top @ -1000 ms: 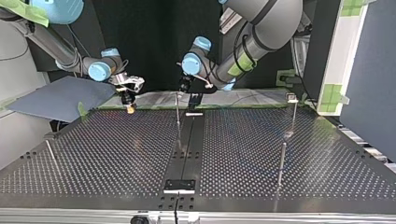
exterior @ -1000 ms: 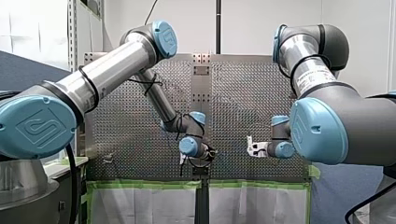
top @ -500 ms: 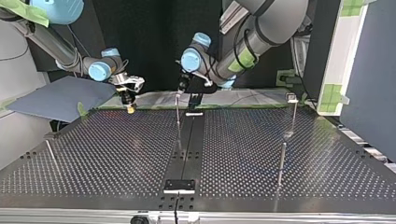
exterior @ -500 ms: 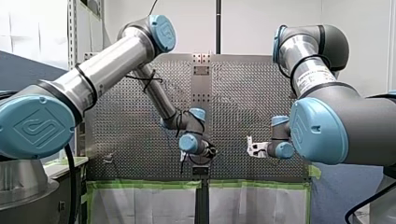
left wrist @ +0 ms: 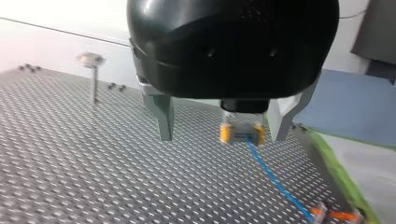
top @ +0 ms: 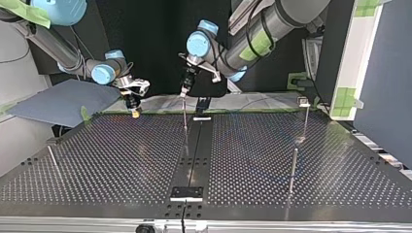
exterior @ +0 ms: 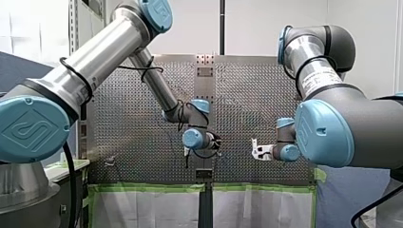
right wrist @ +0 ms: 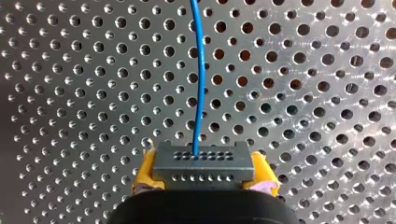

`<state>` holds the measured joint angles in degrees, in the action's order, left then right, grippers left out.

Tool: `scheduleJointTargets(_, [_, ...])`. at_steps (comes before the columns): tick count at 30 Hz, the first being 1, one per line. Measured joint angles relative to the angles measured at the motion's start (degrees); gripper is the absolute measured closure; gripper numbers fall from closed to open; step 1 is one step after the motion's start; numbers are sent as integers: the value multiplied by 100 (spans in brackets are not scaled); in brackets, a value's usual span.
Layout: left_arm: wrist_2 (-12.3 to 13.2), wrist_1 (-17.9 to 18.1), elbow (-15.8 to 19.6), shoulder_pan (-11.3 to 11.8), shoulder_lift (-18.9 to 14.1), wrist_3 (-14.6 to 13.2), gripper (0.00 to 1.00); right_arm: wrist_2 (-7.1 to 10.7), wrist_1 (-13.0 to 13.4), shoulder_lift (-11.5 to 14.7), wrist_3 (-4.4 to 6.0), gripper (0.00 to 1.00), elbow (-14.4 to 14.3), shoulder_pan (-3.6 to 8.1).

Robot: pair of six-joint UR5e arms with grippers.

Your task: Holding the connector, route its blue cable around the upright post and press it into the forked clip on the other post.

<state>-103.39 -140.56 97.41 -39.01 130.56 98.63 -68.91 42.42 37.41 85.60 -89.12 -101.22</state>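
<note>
Reaching in from the front view's left, my left arm [exterior: 95,61] slopes down from a high elbow and folds at the wrist over the middle of the desk [top: 121,160]. My right arm [exterior: 332,123] fills the front view's right, its forearm low and its wrist turned inward. A blue-grey sheet [top: 58,99] lies off the desk's far corner at the top view's left, and green tape [exterior: 152,187] edges the near side in the front view.

A thin centre post [top: 184,116] stands on the dark middle strip; in the top view the left pincer [left wrist: 220,137] lines up over its top, metal fingers [left wrist: 164,116] well apart with nothing between them. At the top view's right stand a capped post [top: 305,119], its top fitting too small to make out, and a bare post [top: 293,167].

The right pincer [right wrist: 204,173], near the desk's far edge at the top view's left of the centre post, has its yellow pads [right wrist: 145,171] clamped on the grey connector [right wrist: 203,161]. Its blue cable [right wrist: 201,70] runs off over the holes towards an orange-and-metal fitting.

The blue joint caps [exterior: 35,130] bear an embossed logo; the print on my right arm's silver tube is too blurred to read.
</note>
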Motion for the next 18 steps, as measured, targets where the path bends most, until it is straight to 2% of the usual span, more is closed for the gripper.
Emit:
scheduleJointTargets(6, [-236,302,299,-46,-301,217,0,0,-33,0,-15,100,0,6])
scheduleJointTargets(12, [-502,485,584,-29,-583,287,0,0,-59,0,-29,100,-1,9])
scheduleJointTargets(18, [-565,525,843,9,-844,423,0,0,-59,0,-25,100,-1,12])
